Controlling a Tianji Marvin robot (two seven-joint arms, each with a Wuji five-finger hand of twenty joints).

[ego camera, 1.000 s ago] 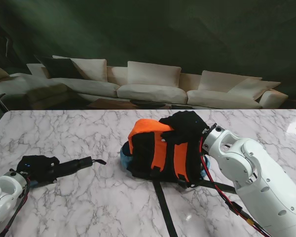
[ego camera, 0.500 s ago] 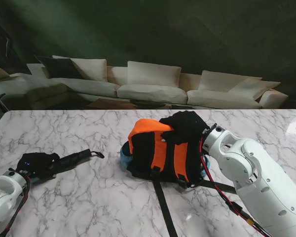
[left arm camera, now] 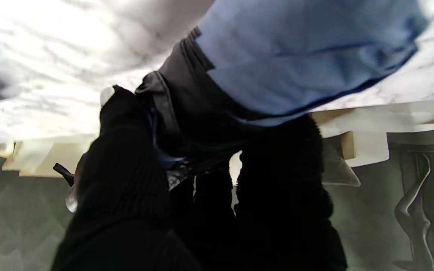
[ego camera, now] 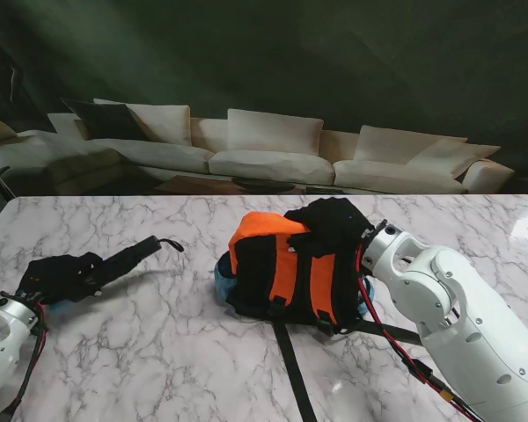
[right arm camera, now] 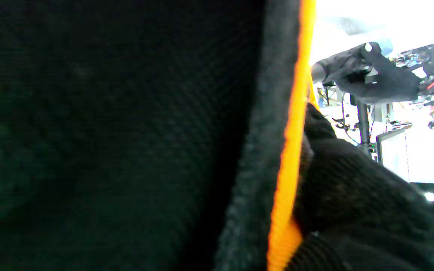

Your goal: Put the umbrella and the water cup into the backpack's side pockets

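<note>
Stand view: left hand, lower left, grips the folded umbrella, whose tip has risen off the table since the previous frames; transport toward the backpack at centre has begun. Right hand clasps the backpack top. Left wrist view: fingers wrap the umbrella. Right wrist view: fingers pinch orange fabric. Water cup not identifiable.

Backpack fabric fills view; right hand grips its orange edge. Left hand visible beyond.

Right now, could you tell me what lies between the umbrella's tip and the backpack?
In the stand's view, only bare marble table lies between the umbrella and the backpack.
</note>
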